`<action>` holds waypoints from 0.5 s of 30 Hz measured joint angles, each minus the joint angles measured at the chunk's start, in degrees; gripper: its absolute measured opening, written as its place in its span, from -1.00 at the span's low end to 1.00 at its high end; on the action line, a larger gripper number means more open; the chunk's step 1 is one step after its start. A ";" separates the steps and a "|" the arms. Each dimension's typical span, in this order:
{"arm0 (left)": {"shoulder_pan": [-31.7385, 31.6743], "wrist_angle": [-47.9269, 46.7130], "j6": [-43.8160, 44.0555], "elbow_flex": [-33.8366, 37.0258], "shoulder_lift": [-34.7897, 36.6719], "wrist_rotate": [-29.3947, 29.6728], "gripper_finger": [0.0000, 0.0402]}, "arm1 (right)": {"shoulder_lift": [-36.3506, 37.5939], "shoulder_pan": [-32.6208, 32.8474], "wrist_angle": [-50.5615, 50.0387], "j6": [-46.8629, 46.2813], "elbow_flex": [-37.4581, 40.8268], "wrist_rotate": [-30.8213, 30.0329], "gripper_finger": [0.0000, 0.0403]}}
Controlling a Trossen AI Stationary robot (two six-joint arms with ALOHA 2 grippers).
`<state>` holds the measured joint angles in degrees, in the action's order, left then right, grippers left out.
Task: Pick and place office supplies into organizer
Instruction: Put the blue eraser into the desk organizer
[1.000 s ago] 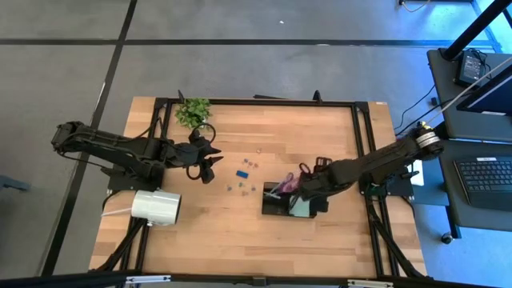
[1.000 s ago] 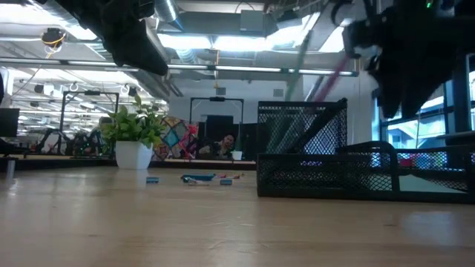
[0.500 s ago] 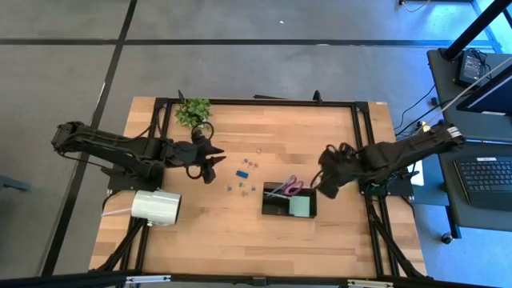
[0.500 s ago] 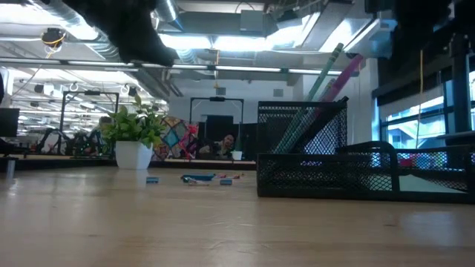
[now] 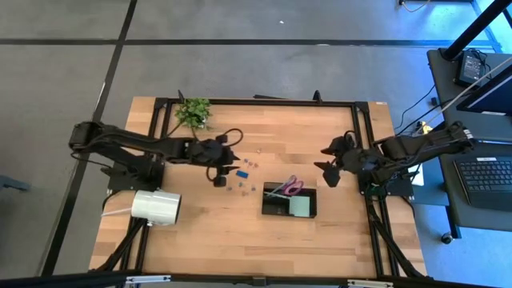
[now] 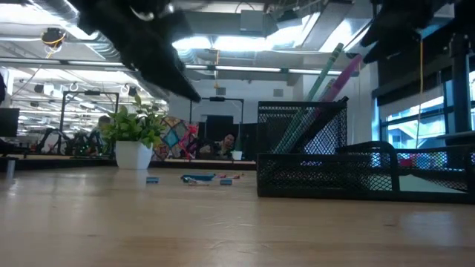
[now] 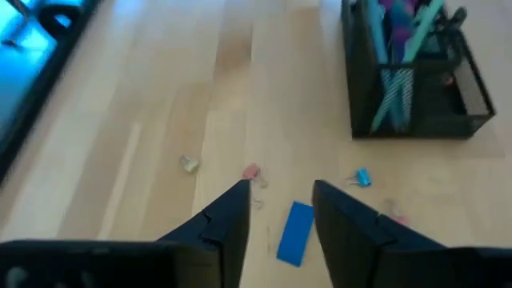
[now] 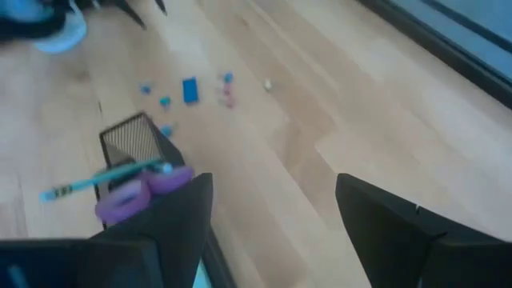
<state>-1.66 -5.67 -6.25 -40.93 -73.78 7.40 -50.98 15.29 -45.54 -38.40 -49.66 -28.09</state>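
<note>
Fingers of left gripper (image 7: 276,208) apart, nothing held, lined up over blue block (image 7: 295,233) to grab it. Right gripper (image 5: 332,164) open, empty, beside organizer (image 5: 289,201); scissors (image 5: 291,187) already inside.

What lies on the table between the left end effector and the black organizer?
In the high view, only small loose clips and a blue block lie between the left end effector and the organizer.
</note>
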 joint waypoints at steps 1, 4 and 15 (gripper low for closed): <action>-0.66 0.10 0.01 -0.54 -1.61 -0.72 -0.34 | 0.24 -0.30 1.79 1.29 1.10 0.02 0.33; -2.19 0.00 -1.73 -1.60 -5.74 -2.02 -0.35 | 0.42 -1.08 4.51 2.95 3.78 0.03 0.33; -2.95 -0.04 -8.71 -4.19 -18.22 -5.84 -0.36 | 0.40 -2.83 5.05 3.43 7.79 0.12 0.33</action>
<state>-4.61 -5.72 -14.96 -45.12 -92.00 1.56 -50.59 12.46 -40.49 -34.97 -41.87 -27.97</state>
